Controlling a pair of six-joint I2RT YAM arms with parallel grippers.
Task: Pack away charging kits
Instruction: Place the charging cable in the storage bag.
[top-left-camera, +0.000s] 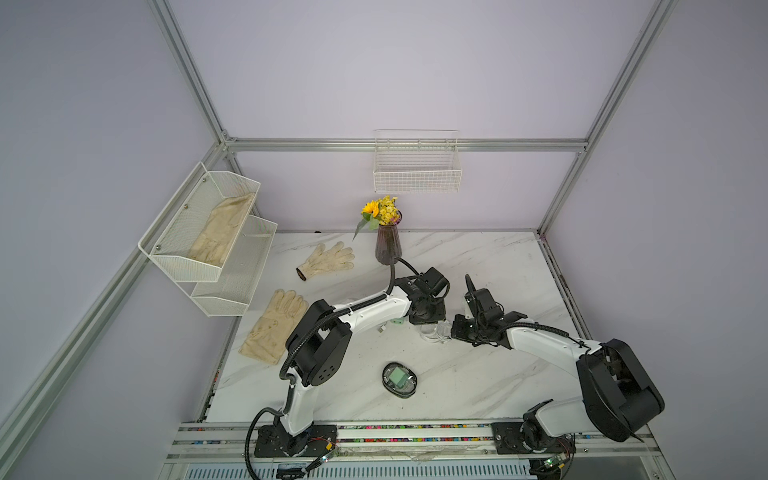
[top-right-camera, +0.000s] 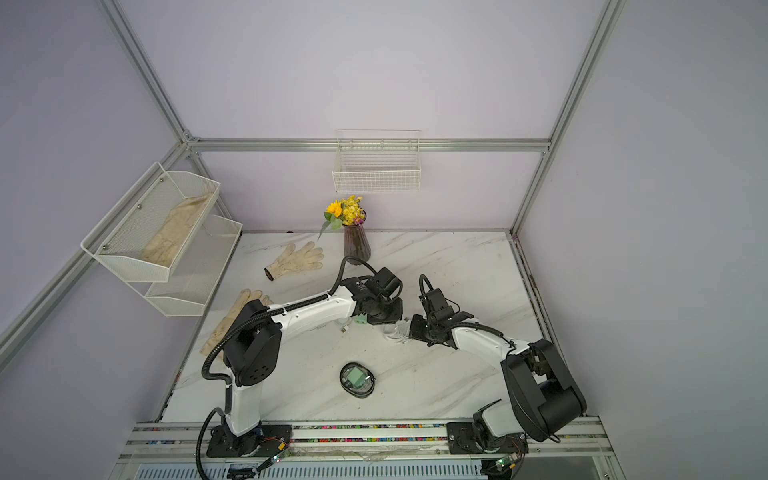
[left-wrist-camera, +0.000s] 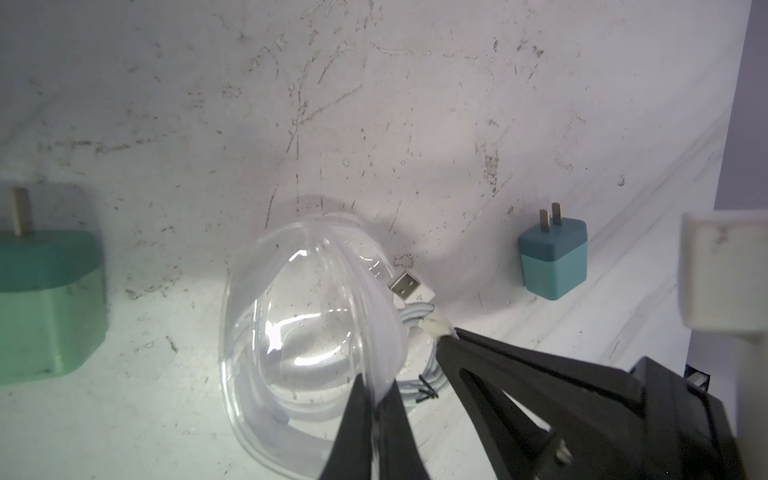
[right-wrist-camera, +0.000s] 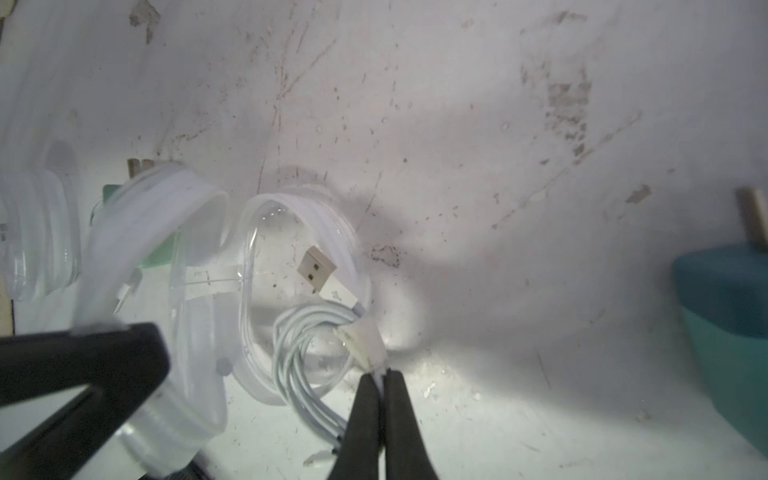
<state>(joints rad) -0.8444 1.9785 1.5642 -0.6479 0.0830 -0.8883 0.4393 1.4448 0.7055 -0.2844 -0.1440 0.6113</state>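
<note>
Clear case (left-wrist-camera: 299, 316) sits open on the table (top-left-camera: 478, 374), in front of the vase (top-left-camera: 387, 247) toward the arm bases, slightly to its right. Left gripper (left-wrist-camera: 374, 395): fingers squeezed narrow, pinching the rim of the case's raised half. Coiled white cable (right-wrist-camera: 307, 345) lies partly over the flat half with its USB plug above the shell; can't tell if the coil is fully inside. Right gripper (right-wrist-camera: 381, 374): fingers nearly together, clamped on a white tab at the coil's edge. Mint-green adapter (top-left-camera: 397, 322) is straight in front of the vase, just beside the case. Teal adapter (left-wrist-camera: 552, 257) is on the case's opposite side, apart from it, prongs showing. Black-rimmed case (top-left-camera: 400, 380), with a green adapter inside, is farther in front of the vase, well apart from the grippers. Knit glove (top-left-camera: 328, 259) is just left of the vase; cream glove (top-left-camera: 274, 326) is left of it and nearer the bases.
</note>
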